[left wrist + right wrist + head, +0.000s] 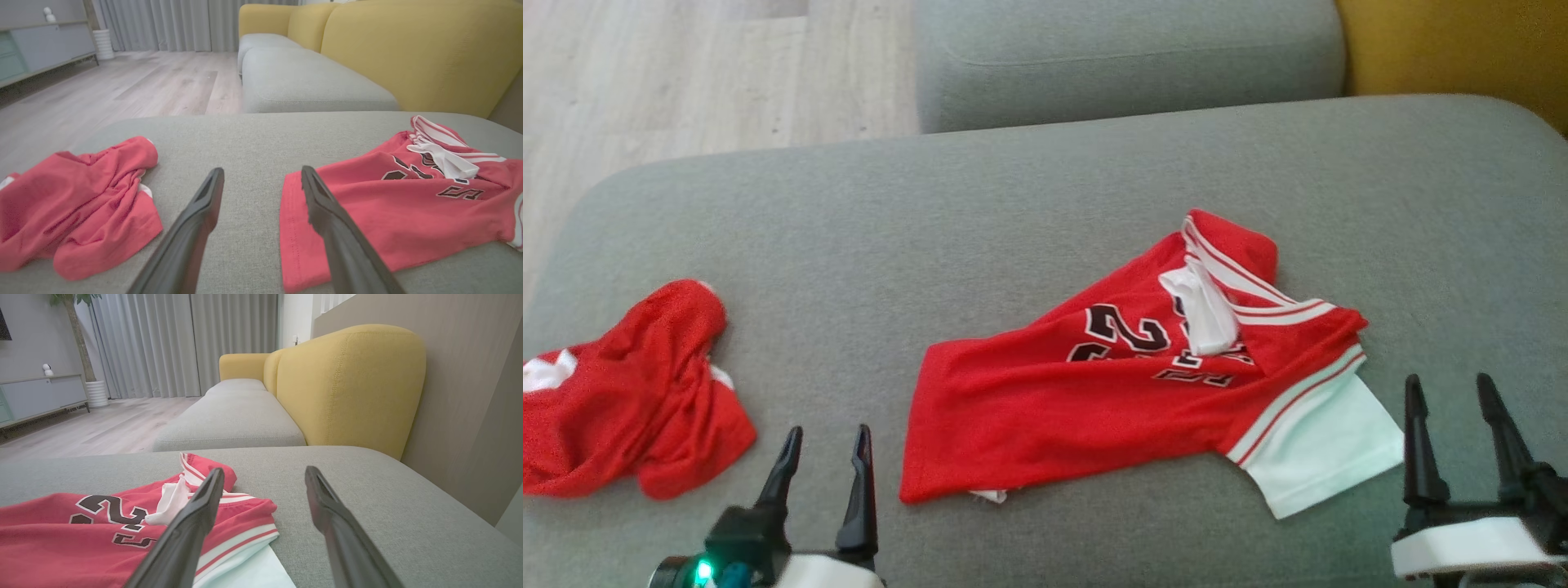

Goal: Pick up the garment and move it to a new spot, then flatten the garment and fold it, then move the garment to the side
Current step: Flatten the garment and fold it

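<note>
Grey cushion [1013,229] holds red jersey [1054,408] showing "2".

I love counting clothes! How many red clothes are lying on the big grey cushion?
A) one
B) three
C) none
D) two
D: a crumpled red garment lies at the left, and a red jersey with a black number lies spread out at the right, apart from it.
</note>
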You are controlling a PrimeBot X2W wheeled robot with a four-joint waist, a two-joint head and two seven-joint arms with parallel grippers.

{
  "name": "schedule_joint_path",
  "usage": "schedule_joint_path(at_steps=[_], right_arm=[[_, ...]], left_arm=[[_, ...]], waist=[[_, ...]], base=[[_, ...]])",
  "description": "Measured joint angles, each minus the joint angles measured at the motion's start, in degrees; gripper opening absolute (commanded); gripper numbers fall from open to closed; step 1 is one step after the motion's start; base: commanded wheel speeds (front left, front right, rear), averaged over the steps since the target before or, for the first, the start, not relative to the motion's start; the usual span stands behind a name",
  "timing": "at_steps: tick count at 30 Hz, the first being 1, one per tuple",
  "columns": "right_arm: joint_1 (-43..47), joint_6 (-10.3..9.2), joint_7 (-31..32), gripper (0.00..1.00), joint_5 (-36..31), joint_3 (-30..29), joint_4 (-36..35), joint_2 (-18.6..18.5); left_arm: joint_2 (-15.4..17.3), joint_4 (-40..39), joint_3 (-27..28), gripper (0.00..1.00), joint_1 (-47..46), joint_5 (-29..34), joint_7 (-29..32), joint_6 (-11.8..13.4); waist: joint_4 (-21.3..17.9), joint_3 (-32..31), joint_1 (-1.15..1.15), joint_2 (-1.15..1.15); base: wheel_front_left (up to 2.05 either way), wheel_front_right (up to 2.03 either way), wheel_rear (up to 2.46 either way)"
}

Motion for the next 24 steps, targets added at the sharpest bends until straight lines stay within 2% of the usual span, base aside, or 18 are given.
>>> schedule_joint_path(at_steps=[5,11,13,17,24], right_arm=[[0.0,0.00,0.0,1.00,-1.6,-1.6,1.7,0.4],[0.9,0.00,0.0,1.00,-2.5,-1.9,2.6,1.0],[1.1,0.00,0.0,1.00,-2.6,-1.9,2.7,1.1],[1.1,0.00,0.0,1.00,-2.8,-0.8,3.4,1.1],[1.0,0.00,0.0,1.00,-3.2,1.6,5.4,1.1]], left_arm=[[-3.5,2.4,5.0,1.00,2.1,9.1,0.0,-5.7],[-7.3,3.7,10.4,1.00,2.8,14.0,0.0,-11.1],[-7.7,3.8,11.1,1.00,2.9,14.5,0.0,-11.8],[-10.2,5.2,14.6,1.00,4.9,15.5,0.0,-15.1],[-12.6,6.5,18.6,1.00,6.2,17.5,0.0,-18.4]], waist=[[1.7,-0.5,0.00,0.00],[2.5,-1.1,0.00,0.00],[2.5,-1.2,0.00,0.00],[2.3,-1.2,0.00,0.00],[2.7,-1.4,0.00,0.00]], base=[[0.00,0.00,0.00],[0.00,0.00,0.00],[0.00,0.00,0.00],[0.00,0.00,0.00],[0.00,0.00,0.00]])
